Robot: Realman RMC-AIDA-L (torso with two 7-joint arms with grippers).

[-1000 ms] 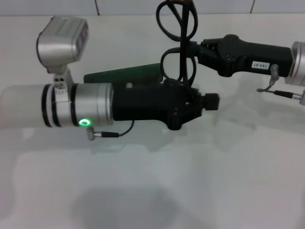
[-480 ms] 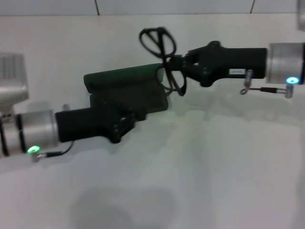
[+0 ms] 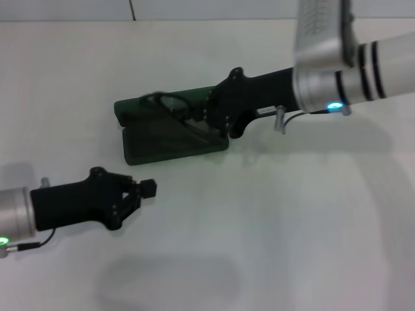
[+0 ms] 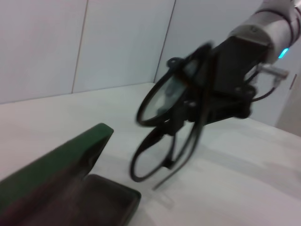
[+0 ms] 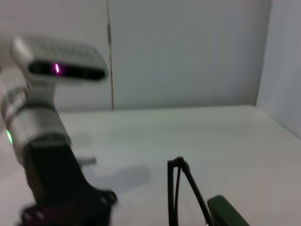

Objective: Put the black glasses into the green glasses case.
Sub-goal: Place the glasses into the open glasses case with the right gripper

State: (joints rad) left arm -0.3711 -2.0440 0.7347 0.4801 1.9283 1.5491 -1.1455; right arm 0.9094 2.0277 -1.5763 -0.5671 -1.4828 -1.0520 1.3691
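The green glasses case (image 3: 174, 141) lies open on the white table, its lid (image 3: 139, 105) standing up at the far side; the left wrist view shows the case (image 4: 61, 174) too. My right gripper (image 3: 211, 120) is shut on the black glasses (image 3: 170, 105) and holds them low over the case's right half. In the left wrist view the glasses (image 4: 165, 96) hang tilted in the right gripper (image 4: 190, 106) just past the case's end. My left gripper (image 3: 148, 188) is shut on nothing, near the table's front left, apart from the case.
The left arm (image 5: 44, 141) with its camera housing fills one side of the right wrist view, beside the glasses' temple arms (image 5: 181, 188). A white wall (image 3: 194, 8) runs along the table's far edge. Bare tabletop (image 3: 292, 227) lies to the front and right.
My left arm pulled back from over the case towards the front left. My right gripper carried the glasses down and left, from beyond the case's right end to over the open case.
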